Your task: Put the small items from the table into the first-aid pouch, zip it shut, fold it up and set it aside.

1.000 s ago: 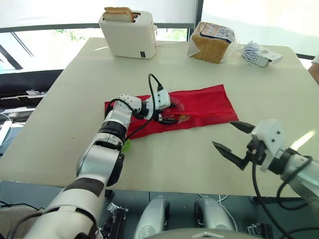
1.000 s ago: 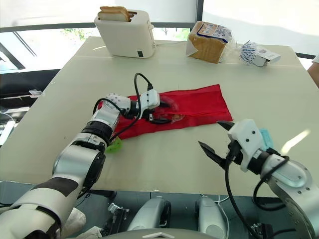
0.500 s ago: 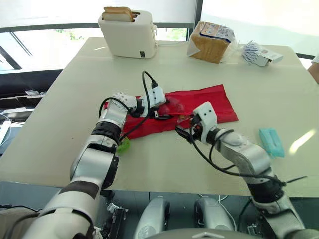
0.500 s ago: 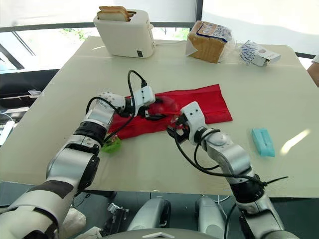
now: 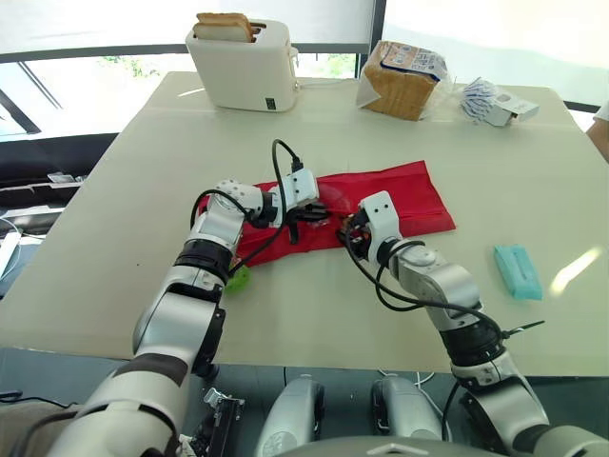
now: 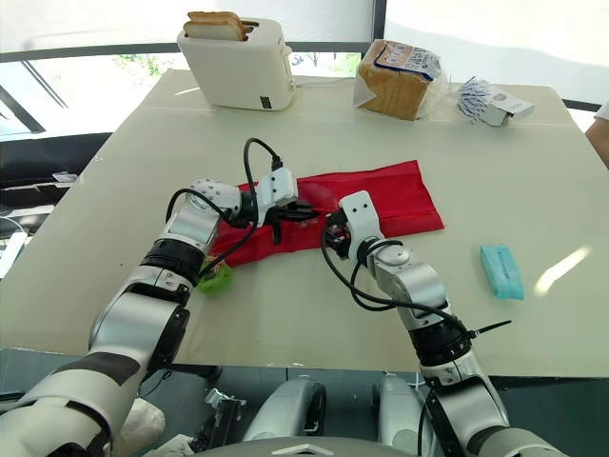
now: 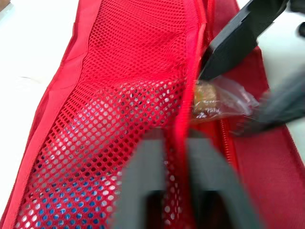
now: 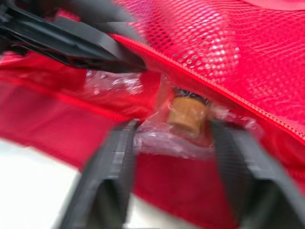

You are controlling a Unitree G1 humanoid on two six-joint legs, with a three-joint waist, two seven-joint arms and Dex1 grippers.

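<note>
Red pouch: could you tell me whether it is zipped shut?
Open: the left end effector pinches the pouch edge, with a wrapped packet in the gap.

This looks like a test or demonstration room set up as a mock kitchen rather than a real home kitchen. A large, pale, plain surface (image 5: 533,181) stands alone beside floor-level windows with dark frames (image 5: 380,24), and greenery (image 5: 124,63) shows outside. Along its far edge stand breakfast props: a white toaster (image 5: 245,71) with bread slices (image 5: 226,26) in its slots, a clear bag of sliced bread (image 5: 402,78) and a small white packet (image 5: 500,103). No cabinets, sink or cooker surround them. A loose dark cable (image 5: 11,391) lies on the floor at the left, beside something low and dark (image 5: 48,157) that cannot be identified.
</note>
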